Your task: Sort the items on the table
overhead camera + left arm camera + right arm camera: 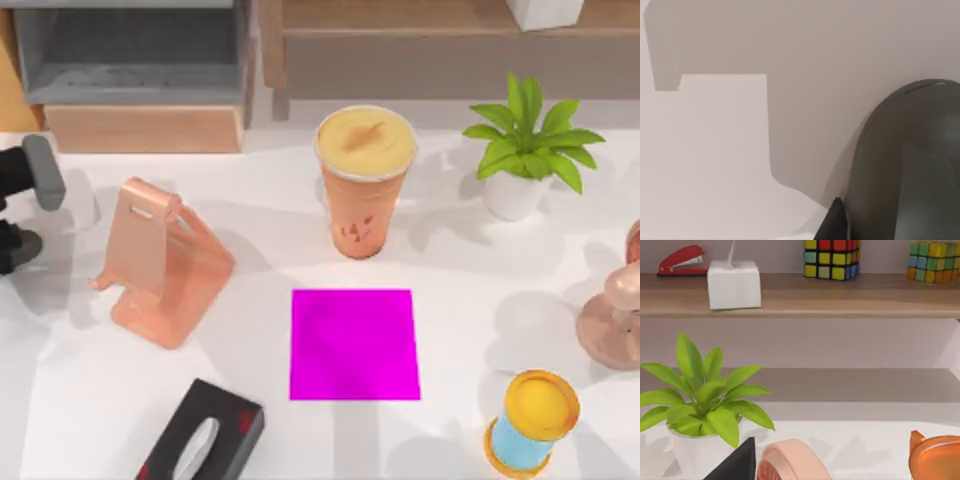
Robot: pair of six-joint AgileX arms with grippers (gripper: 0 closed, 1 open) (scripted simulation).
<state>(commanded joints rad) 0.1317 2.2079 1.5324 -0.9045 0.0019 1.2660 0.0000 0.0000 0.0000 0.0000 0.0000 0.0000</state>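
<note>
While it's the arm at work, left end effector [839, 225]: sits at the far left edge of the surface [100, 400], down low and right on top of its target. I honestly can't tell how wide it's open or whether it has hold of anything.
Closest thing: the mouse [905, 165], dark grey and rounded. One dark tip of the end effector is right against its rim, so touching or as good as.
Which way it lies: the mouse is off to one side of that tip, not centred under the wrist camera. I'd guess the next move needs a small sideways shift or a squeeze across the body.
Long axis: can't call it, since the mouse's oval is cut off in the left wrist view.
Nearer arm: left, easily. The right arm is parked over on the right side, by the potted plant [528, 140].
Further out: a pink phone stand [160, 262] stands just right of the left arm, then the magenta mat [353, 343] mid-surface, with nothing on it.
Coffee cup [365, 180]: upright, just behind the mat, well apart from the left arm.
Progress guess: early on, with the cup not yet sorted.
</note>
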